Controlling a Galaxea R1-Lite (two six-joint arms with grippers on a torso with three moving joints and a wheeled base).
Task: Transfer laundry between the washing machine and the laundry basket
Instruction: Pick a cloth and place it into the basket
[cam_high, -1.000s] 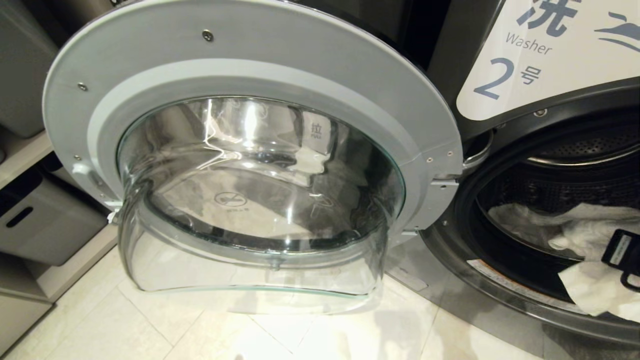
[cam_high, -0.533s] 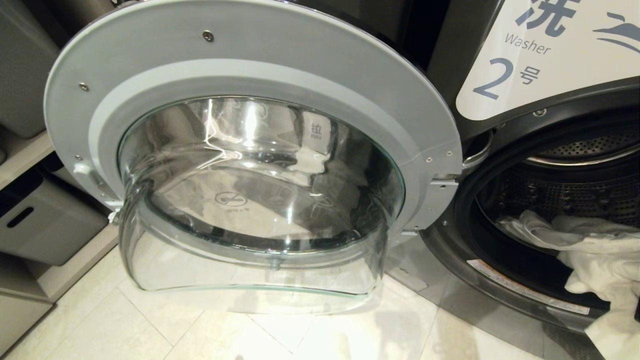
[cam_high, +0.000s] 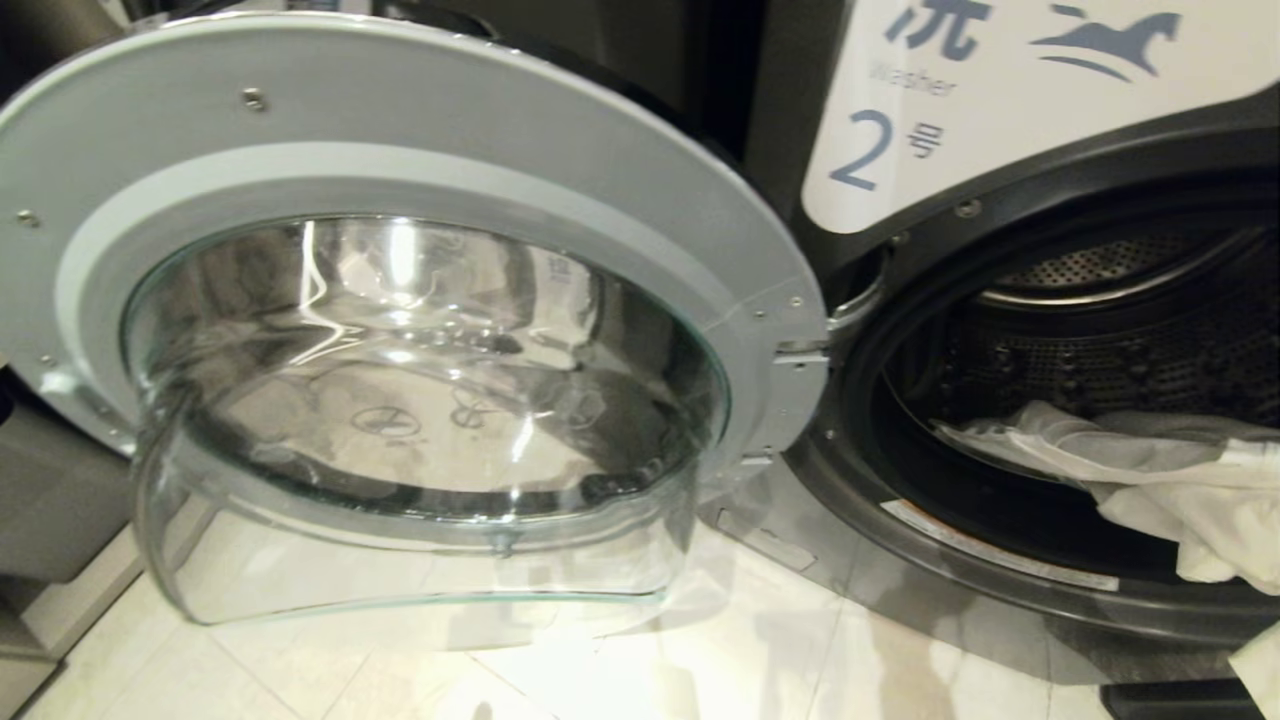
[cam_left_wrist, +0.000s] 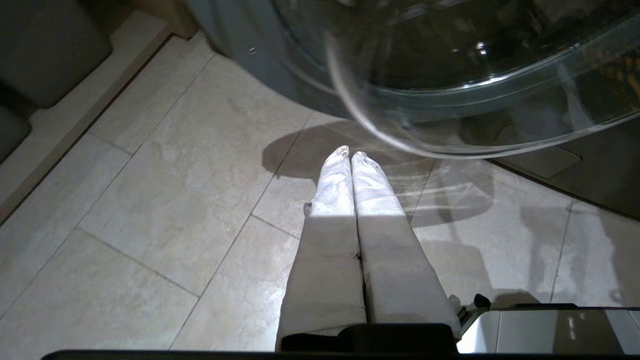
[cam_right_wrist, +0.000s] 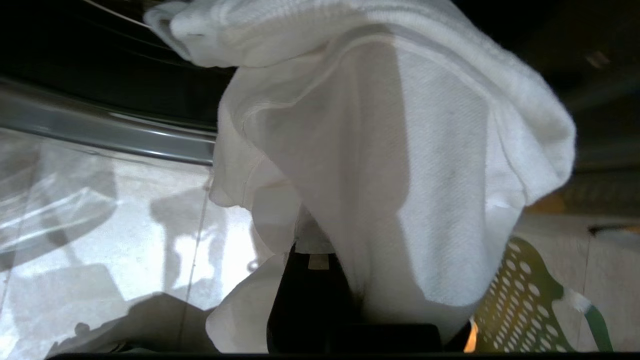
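The washing machine's drum (cam_high: 1080, 340) stands open at the right of the head view. White laundry (cam_high: 1150, 480) lies in it and trails out over the dark rim toward the lower right. In the right wrist view my right gripper (cam_right_wrist: 327, 250) is shut on a white cloth (cam_right_wrist: 410, 150), which drapes over the fingers and hides their tips. A green perforated laundry basket (cam_right_wrist: 525, 300) shows past the cloth, on the floor. My left gripper (cam_left_wrist: 350, 155) is shut and empty, its white-covered fingers hanging over the floor tiles below the glass door bowl (cam_left_wrist: 475, 100).
The round grey door (cam_high: 400, 150) with its bulging glass bowl swings wide open and fills the left and middle of the head view. Grey bins (cam_high: 50, 490) sit at the far left. Pale tiled floor (cam_high: 700, 650) lies below the door.
The whole head view has shifted, so the camera moved. The right gripper has left that view, and the white cloth has been drawn farther out of the drum toward the lower right.
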